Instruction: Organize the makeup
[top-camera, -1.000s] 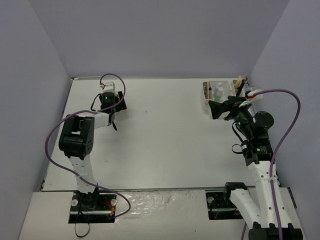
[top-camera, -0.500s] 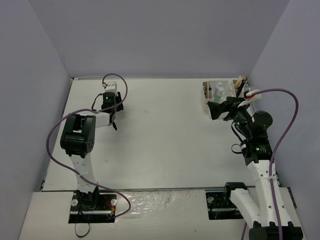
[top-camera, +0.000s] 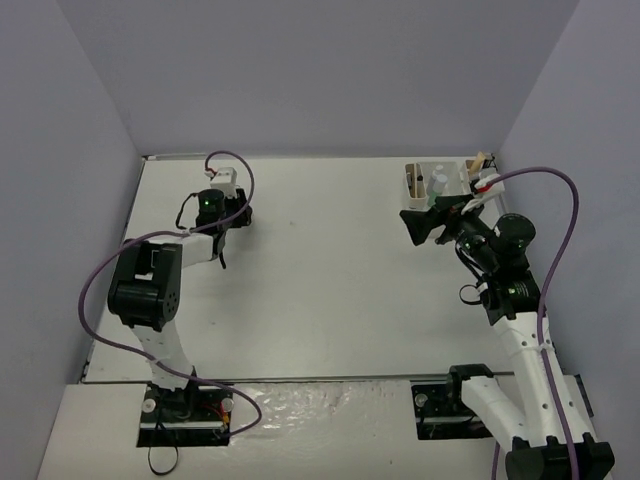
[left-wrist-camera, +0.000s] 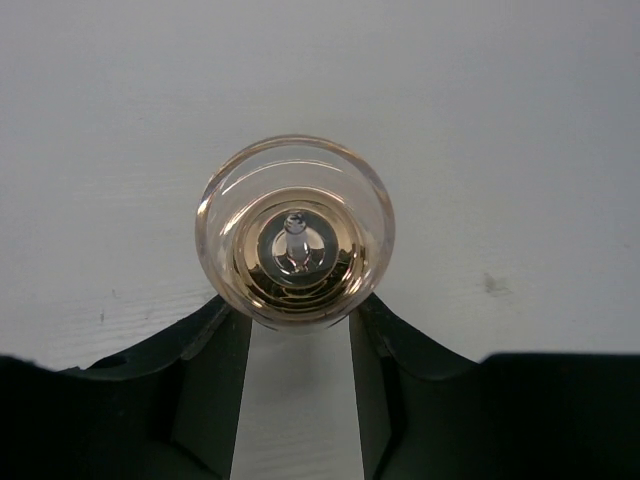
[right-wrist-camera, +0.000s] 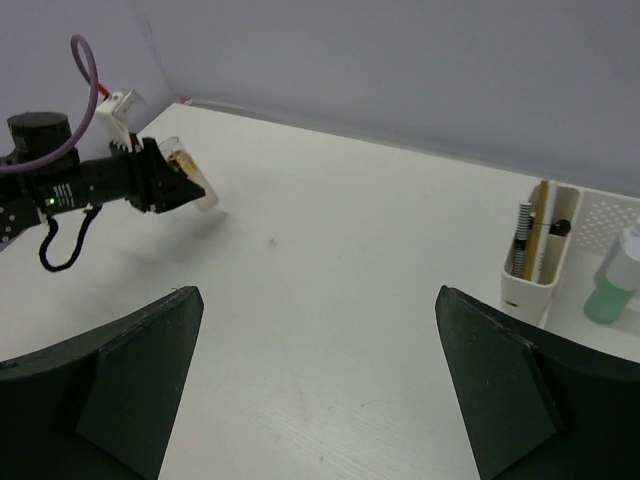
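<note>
Left wrist view has the left claw (left-wrist-camera: 298, 322) clenched on a small amber bottle (left-wrist-camera: 295, 245), seen end-on over the bench (left-wrist-camera: 480, 120). From the right wrist, it looks lifted off the surface, well apart from the white box (right-wrist-camera: 535, 290), where a green bottle (right-wrist-camera: 608, 297) and pencils (right-wrist-camera: 528, 240) already sit. The right claw (right-wrist-camera: 315, 390) hangs released near the box. Most seems sorted; this amber bottle needs carrying across.

The middle of the table (top-camera: 330, 290) lies open between the arms, hemmed by the left gripper (top-camera: 238, 213) with its amber bottle (left-wrist-camera: 295, 245) far left, the white box (top-camera: 412, 190) far right, and the right gripper (top-camera: 413, 226) just before that box.
</note>
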